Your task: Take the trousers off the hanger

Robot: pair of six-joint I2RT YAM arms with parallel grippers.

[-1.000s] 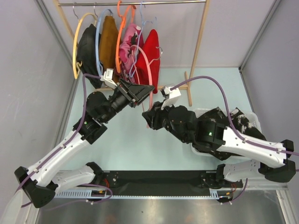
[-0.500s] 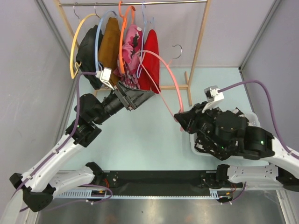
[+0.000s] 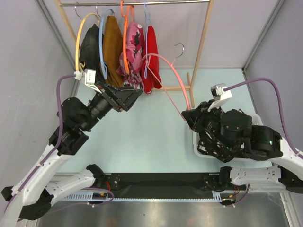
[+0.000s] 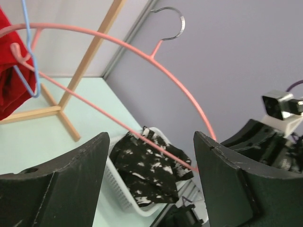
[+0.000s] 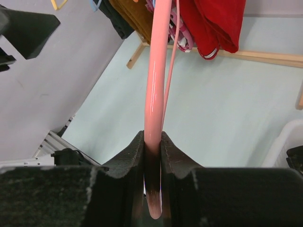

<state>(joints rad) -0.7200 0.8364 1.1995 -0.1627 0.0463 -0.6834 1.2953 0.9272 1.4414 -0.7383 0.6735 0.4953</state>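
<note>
**Ana:** While the top camera looks down on both arms, where do the trousers sit against the jaws?

**Ben:** The red trousers hang from the rail, just above and to the right of the left gripper. Its jaws stand apart and hold nothing. The right gripper is well off to the right, clamped on the lower end of the pink hanger. The hanger's arc reaches back to the red cloth, and its hook is off the rail.

**Ana:** And the black pair?

**Ben:** The right arm covers most of the white basket, so that view hardly shows it.

**Ana:** What does the left wrist see?

**Ben:** The left fingers are spread wide. In the gap between them, far beyond, the black trousers with white splotches lie heaped in the basket. The hanger sweeps across above, and the red trousers are at the left edge, clear of the jaws.

**Ana:** The right wrist?

**Ben:** Its jaws pinch the hanger's pink rod upright between the pads. The red trousers hang far ahead at the top, apart from that grip.
</note>
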